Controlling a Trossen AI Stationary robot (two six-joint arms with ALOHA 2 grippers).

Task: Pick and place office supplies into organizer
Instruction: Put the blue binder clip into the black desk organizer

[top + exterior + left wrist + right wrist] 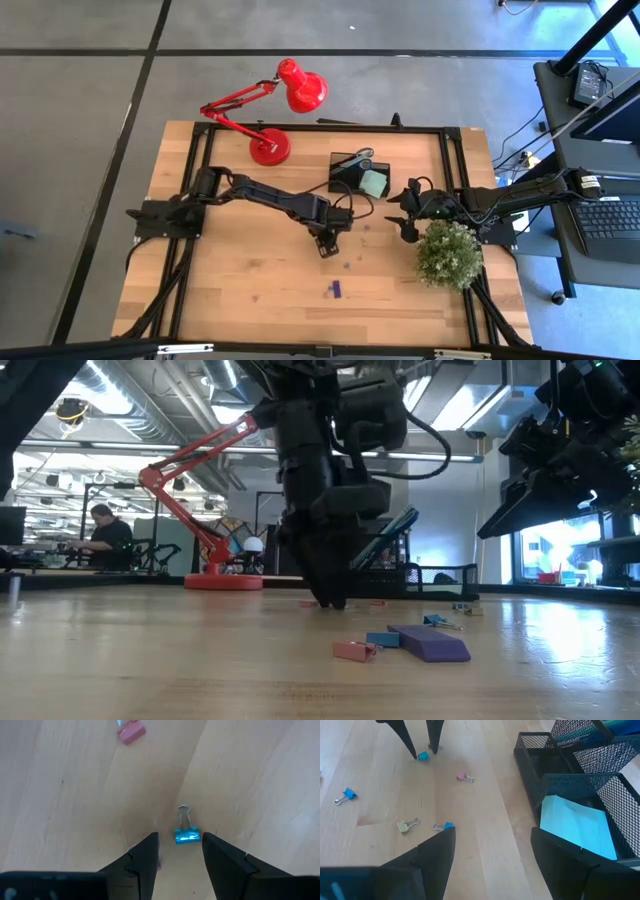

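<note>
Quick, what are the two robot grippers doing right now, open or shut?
Left gripper: open, down at the table around a blue binder clip, not yet gripping it.
Right gripper: open, holding nothing.

Two dark, jointed arms with looping black cables, each tool [180, 857] ending in tapered black fingers.

Overhead looking down, tabletop-level sideways, two close wrist views sharing clips

Even, bright light falls on the table [250, 270]. In the low view, ceiling lights and windows glare; the near tabletop blurs.
</note>
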